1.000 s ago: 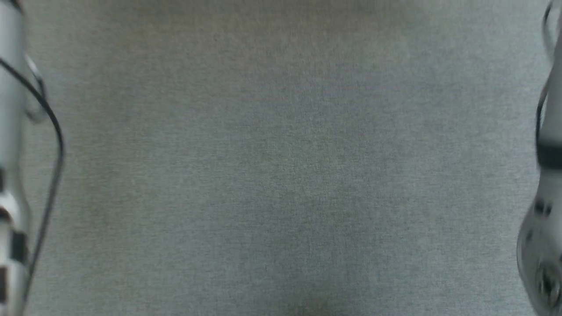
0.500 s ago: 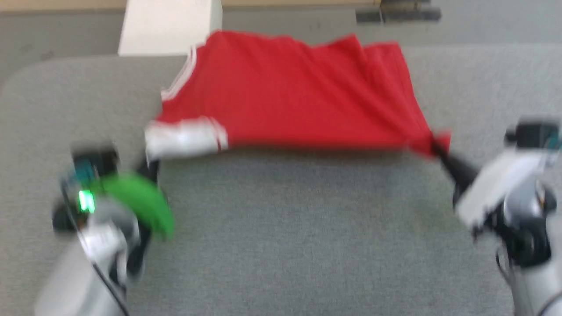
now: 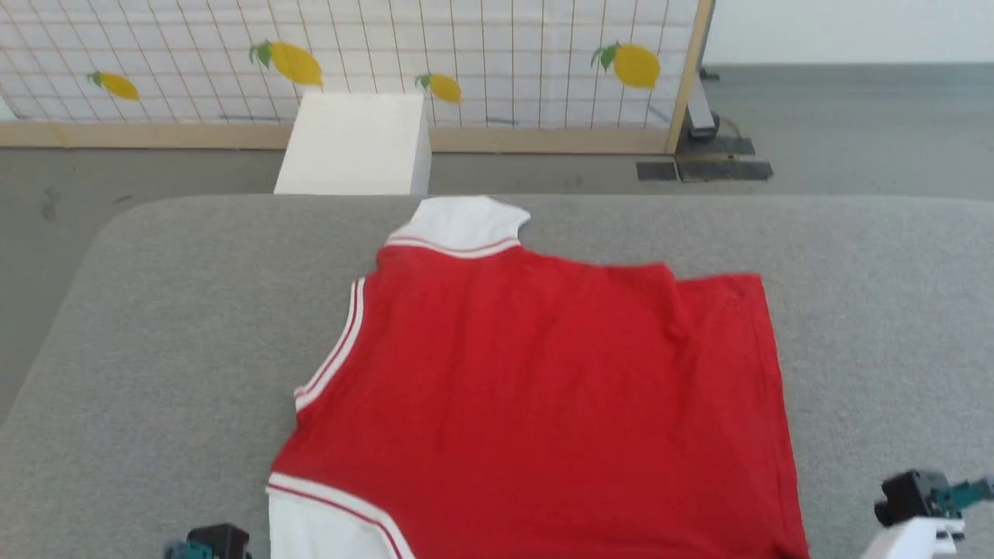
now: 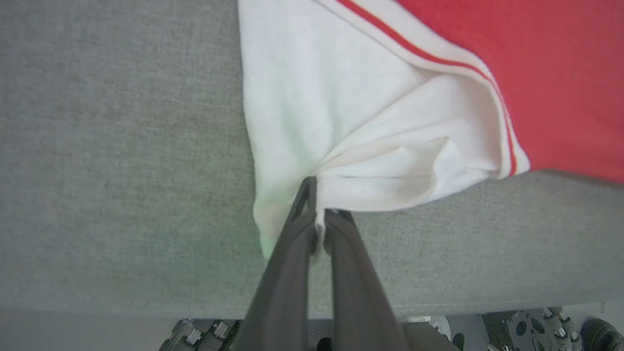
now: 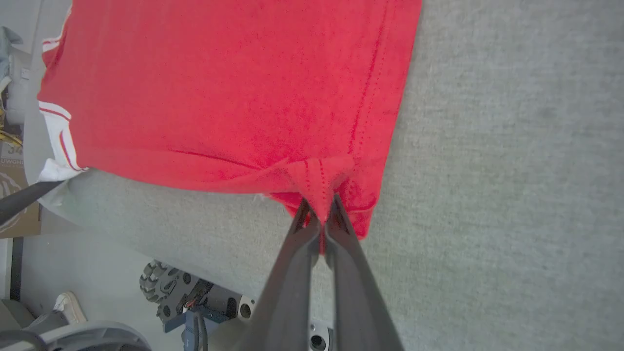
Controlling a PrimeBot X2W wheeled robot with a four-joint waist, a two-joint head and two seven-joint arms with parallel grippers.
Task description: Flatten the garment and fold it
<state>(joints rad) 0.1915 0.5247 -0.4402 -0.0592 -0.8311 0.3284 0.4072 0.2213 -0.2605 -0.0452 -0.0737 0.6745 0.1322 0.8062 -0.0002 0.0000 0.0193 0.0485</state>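
**Garment pinched at its two near corners, lying on the grey table**

The garment (image 3: 543, 404) lies spread on the table (image 3: 155, 326) with a plain red side up. Its collar points to the robot's left and its hem to the right. One white sleeve (image 3: 462, 221) lies at the far edge of the table.

The left claw (image 4: 319, 222) has its two dark fingers pressed together on the other white sleeve (image 4: 341, 122), at the near edge of the table. The cloth gathers into folds where the tips pinch it. A red and white striped trim (image 4: 438, 58) runs between this sleeve and the red body.

The right claw (image 5: 319, 217) is also pressed together. It pinches the near hem corner (image 5: 321, 180) of the red cloth, which bunches up between the tips.

The table has a grey woven cover and a rounded far left corner. Behind it a white box (image 3: 353, 147) stands on the grey floor (image 3: 854, 116). Behind the box is a screen (image 3: 505, 70) with a wooden frame, a grid pattern and yellow lemons.

In the right wrist view a brown cardboard (image 5: 14, 170) at the left edge carries some print, too small to read.
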